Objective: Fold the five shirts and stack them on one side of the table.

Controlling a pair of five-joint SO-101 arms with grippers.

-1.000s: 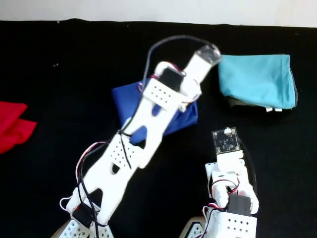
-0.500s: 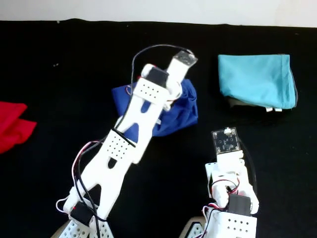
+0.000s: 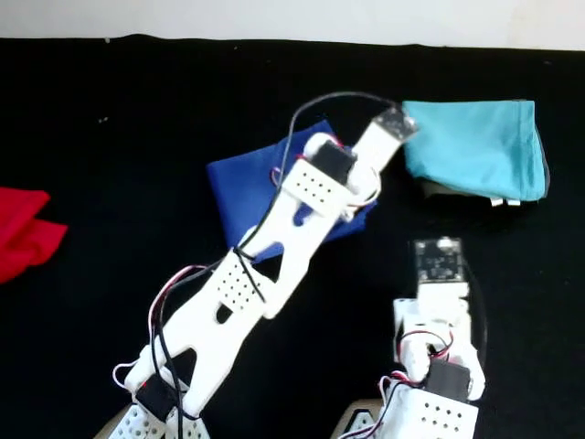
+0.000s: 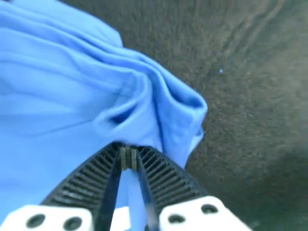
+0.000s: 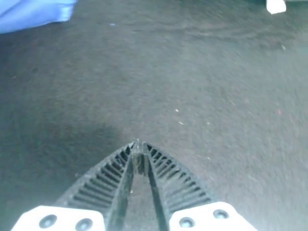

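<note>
A blue shirt (image 3: 242,183) lies partly folded in the middle of the black table (image 3: 137,110), and my left arm (image 3: 302,197) stretches across it. My left gripper (image 4: 128,158) is shut on a bunched fold of the blue shirt (image 4: 72,96) near its edge. A folded teal shirt (image 3: 475,146) rests at the back right on a dark garment (image 3: 439,190). A crumpled red shirt (image 3: 23,233) sits at the left edge. My right gripper (image 5: 137,155) is shut and holds nothing, low over bare cloth near the front right.
A corner of the blue shirt (image 5: 33,12) and a white tag (image 5: 276,5) lie beyond my right gripper. The right arm's base (image 3: 430,402) stands at the front right. Open black surface spreads at the back left and between the shirts.
My left arm pulled left, bunching the blue shirt, then swung back right toward the teal shirt, and the blue shirt now lies flatter. The right arm shifted slightly right.
</note>
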